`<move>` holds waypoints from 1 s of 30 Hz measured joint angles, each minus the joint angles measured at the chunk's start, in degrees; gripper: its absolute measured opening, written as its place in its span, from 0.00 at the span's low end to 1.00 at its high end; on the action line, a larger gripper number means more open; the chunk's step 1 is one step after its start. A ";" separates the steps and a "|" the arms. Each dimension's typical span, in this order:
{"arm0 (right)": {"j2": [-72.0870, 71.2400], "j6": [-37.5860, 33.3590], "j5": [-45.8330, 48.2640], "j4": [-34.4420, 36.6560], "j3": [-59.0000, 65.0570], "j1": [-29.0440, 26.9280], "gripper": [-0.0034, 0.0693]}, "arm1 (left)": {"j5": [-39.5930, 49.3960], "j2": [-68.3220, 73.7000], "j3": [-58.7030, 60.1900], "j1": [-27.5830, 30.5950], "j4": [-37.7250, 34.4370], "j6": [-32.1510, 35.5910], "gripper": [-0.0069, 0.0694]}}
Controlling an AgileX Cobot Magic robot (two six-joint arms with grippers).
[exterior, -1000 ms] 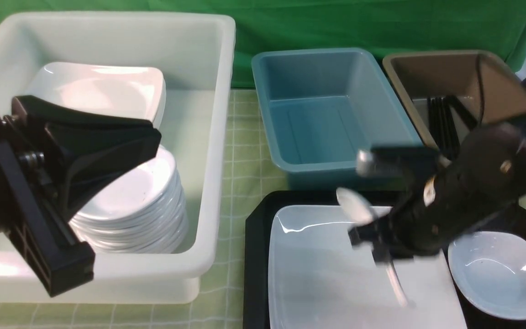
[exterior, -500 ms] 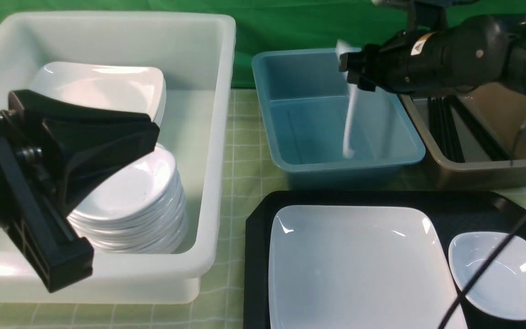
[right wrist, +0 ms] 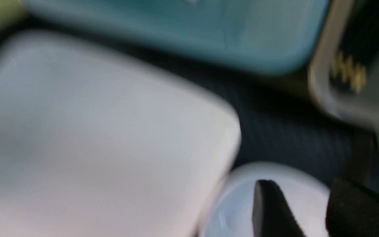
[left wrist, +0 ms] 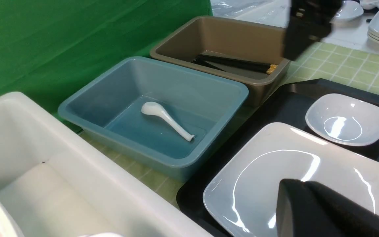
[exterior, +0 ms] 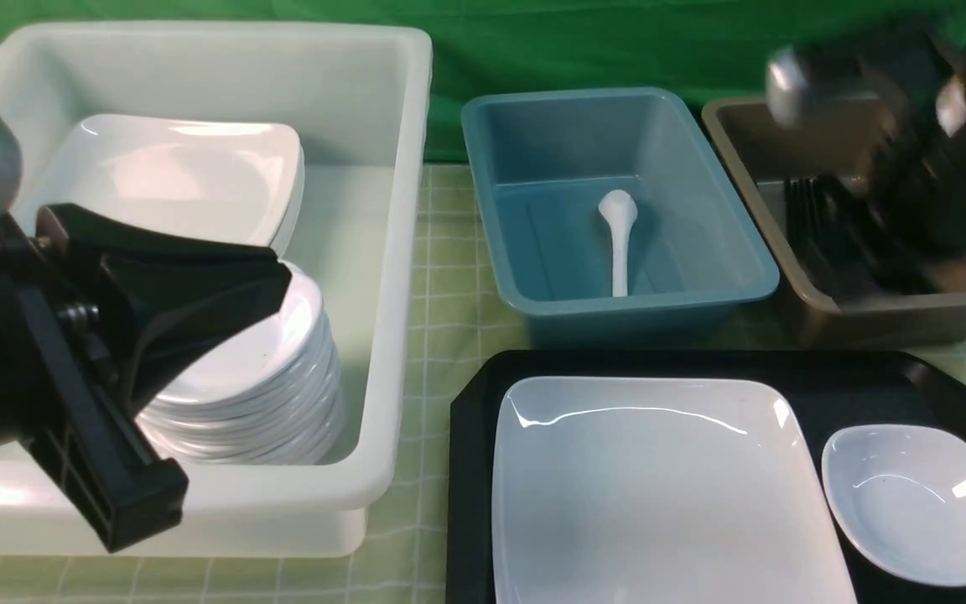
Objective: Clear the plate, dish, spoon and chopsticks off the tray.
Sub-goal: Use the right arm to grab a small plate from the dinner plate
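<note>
a: spoon point(exterior: 618, 239)?
b: lying flat on the floor of the teal bin point(exterior: 634, 306), bowl toward the far wall. chopsticks point(left wrist: 235, 62) in the brown bin point(left wrist: 209, 33).
a: tray point(exterior: 470, 419)?
b: plate point(exterior: 659, 486) covers its left side. dish point(exterior: 919, 503) sits by the right edge, just beside the plate.
a: grippers?
b: left gripper point(exterior: 269, 281) by the white tub point(exterior: 399, 252), jaws together, empty. right gripper point(right wrist: 303, 197) blurred, jaws apart, nothing between them.
</note>
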 joint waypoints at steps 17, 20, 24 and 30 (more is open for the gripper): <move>1.71 0.06 -23.58 -10.37 33.89 0.00 0.69 | -0.06 0.07 0.49 0.00 -0.35 1.75 0.10; 4.14 0.17 -26.27 -11.84 33.95 0.00 0.69 | 0.00 0.07 0.48 0.00 -0.37 1.75 0.10; 5.75 0.17 -27.50 -11.98 34.02 0.00 0.67 | 0.00 0.15 0.48 0.00 -0.37 1.75 0.10; 5.83 -0.33 -28.01 -12.15 33.61 0.22 0.37 | 0.00 0.15 0.48 0.00 -0.37 1.79 0.10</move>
